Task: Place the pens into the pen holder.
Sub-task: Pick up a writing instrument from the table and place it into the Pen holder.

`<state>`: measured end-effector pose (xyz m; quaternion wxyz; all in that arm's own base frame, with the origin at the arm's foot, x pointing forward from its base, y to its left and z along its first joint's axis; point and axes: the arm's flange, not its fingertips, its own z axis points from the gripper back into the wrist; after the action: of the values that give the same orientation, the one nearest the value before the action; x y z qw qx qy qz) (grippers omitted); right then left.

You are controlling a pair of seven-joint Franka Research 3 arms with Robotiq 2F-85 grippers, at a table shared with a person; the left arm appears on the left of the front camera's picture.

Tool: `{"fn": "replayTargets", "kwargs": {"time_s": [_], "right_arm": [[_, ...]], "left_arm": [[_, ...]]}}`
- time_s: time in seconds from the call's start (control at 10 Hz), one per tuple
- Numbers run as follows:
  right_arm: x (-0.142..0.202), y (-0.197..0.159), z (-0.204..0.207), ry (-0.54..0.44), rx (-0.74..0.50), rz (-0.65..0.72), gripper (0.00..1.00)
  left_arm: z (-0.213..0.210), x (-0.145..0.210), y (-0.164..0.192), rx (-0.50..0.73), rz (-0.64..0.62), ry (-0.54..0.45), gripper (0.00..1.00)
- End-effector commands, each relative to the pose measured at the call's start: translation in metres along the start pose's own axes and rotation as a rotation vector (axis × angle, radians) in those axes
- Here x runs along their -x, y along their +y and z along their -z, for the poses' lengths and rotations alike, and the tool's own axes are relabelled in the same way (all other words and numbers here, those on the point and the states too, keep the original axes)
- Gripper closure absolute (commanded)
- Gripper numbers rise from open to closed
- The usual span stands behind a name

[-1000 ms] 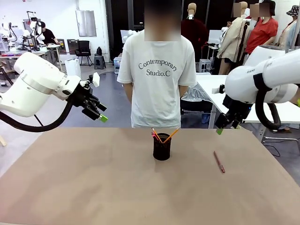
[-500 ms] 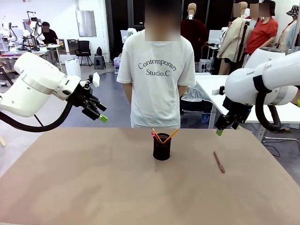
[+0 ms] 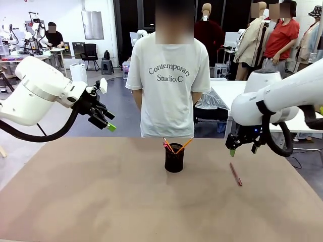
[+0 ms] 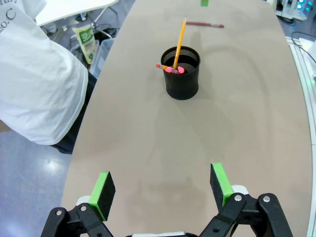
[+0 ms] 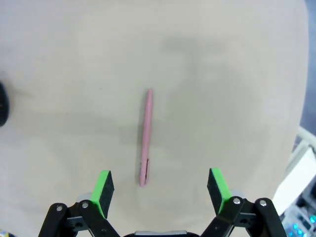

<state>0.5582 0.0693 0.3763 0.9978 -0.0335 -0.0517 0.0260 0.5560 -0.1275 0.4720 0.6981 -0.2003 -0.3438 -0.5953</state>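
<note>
Right gripper (image 3: 231, 151) hangs over the table's (image 3: 101, 201) right side w/ fingers spread wide, nothing between them, directly above the dark red pen (image 3: 235, 174) lying flat & alone on the bare surface. In the right wrist view that pen (image 5: 145, 143) runs lengthwise up the gap, roughly centred between the green pads (image 5: 102, 190), so the approach looks well lined up. Pen holder (image 3: 174, 158) stands mid-table in front of a person in a white T-shirt (image 3: 169, 85), w/ at least three pencils/pens already leaning inside. Left gripper (image 4: 163, 190) is parked high at the left, also spread & empty, looking down at the cup.

Step in hand, by the look of it: pick up the last pen. To do it well, descend straight, keep the pads straddling the barrel near its middle so it doesn't tip when lifted, & close across the width, not along the length. Pen is thin & lies flat, so fingertips likely need to nearly touch the table before closing; a shallow grab may roll it away.
</note>
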Motion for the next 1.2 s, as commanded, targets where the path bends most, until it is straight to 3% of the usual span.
{"fn": "replayTargets", "kwargs": {"time_s": [0.0,0.4,0.5,0.6,1.1], "right_arm": [[-0.014,0.018,0.008,0.083,-0.005,0.061,0.0],[-0.012,0.019,0.048,0.131,-0.055,0.103,0.0],[-0.015,0.012,0.05,0.11,-0.082,0.048,0.0],[-0.007,0.018,0.047,0.127,-0.013,0.052,0.0],[-0.019,0.018,0.064,0.104,-0.029,0.046,0.0]], "left_arm": [[-0.001,0.001,0.0,-0.005,0.004,0.006,0.0],[-0.001,0.001,0.0,-0.005,0.004,0.006,0.0],[-0.001,0.001,0.0,-0.005,0.004,0.006,0.0],[-0.001,0.001,0.0,-0.005,0.004,0.006,0.0],[-0.001,0.001,0.0,-0.005,0.004,0.006,0.0]]}}
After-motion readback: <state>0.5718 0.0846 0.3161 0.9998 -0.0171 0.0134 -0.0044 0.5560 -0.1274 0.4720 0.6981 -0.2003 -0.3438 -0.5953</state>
